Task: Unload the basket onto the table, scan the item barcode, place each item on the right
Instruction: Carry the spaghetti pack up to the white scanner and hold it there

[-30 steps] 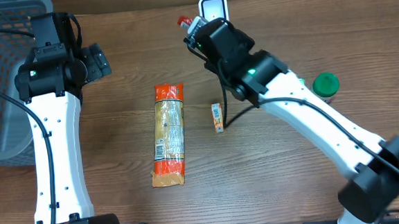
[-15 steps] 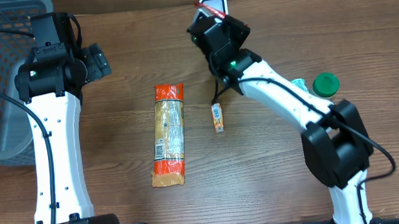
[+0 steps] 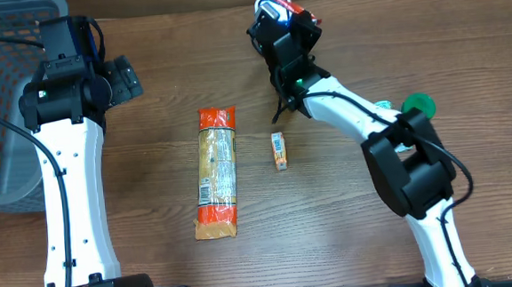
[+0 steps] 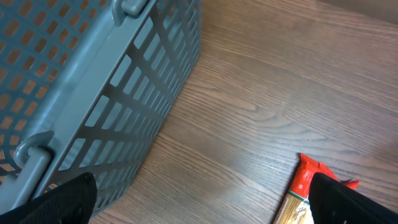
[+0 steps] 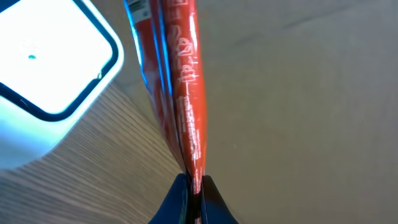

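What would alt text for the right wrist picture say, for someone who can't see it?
The right hand pinches a thin red packet edge-on, beside a bright white scanner on the wooden table.

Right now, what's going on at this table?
The right claw is shut on a red packet, holding it up by the white scanner at the far edge of the table. The left claw hangs open and empty near the grey basket. A long orange-ended bag and a small orange packet lie between the arms.
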### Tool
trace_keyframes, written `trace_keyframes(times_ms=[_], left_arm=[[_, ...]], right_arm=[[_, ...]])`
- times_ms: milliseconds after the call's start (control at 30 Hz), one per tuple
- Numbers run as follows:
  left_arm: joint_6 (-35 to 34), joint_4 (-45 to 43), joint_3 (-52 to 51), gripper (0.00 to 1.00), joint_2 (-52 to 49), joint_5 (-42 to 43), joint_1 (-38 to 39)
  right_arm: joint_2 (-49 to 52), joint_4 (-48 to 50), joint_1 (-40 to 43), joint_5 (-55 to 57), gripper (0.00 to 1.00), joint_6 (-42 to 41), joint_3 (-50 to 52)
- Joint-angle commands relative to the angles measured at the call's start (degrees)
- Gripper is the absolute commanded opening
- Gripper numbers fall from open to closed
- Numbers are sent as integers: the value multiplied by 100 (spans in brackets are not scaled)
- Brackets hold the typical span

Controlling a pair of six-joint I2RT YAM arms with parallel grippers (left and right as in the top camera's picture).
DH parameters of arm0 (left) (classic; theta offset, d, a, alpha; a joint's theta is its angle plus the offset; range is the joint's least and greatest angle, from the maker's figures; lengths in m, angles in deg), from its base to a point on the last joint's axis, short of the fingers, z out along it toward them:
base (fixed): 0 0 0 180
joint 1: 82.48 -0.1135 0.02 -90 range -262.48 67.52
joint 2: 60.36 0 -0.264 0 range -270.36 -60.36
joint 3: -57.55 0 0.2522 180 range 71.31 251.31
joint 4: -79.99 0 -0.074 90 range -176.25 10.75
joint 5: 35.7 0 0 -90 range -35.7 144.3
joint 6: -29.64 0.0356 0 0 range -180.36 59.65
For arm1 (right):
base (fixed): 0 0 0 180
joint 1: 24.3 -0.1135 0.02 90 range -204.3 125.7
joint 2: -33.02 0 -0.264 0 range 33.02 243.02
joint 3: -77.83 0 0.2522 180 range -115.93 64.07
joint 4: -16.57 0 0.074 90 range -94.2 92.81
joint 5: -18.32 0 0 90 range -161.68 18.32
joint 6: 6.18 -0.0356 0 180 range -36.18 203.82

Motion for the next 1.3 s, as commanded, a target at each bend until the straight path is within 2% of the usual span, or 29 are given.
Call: trace_keyframes(times_ms=[0,767,1267], left_arm=[[48,-4,105,100,81,-76,4],[48,-4,105,100,81,-76,4],[48,-4,105,100,81,-76,4]], right_arm=[[216,317,-17,55,3,302,-94],[892,802,48,210,4,382,-94],[992,581,144,260,3,417,-94]])
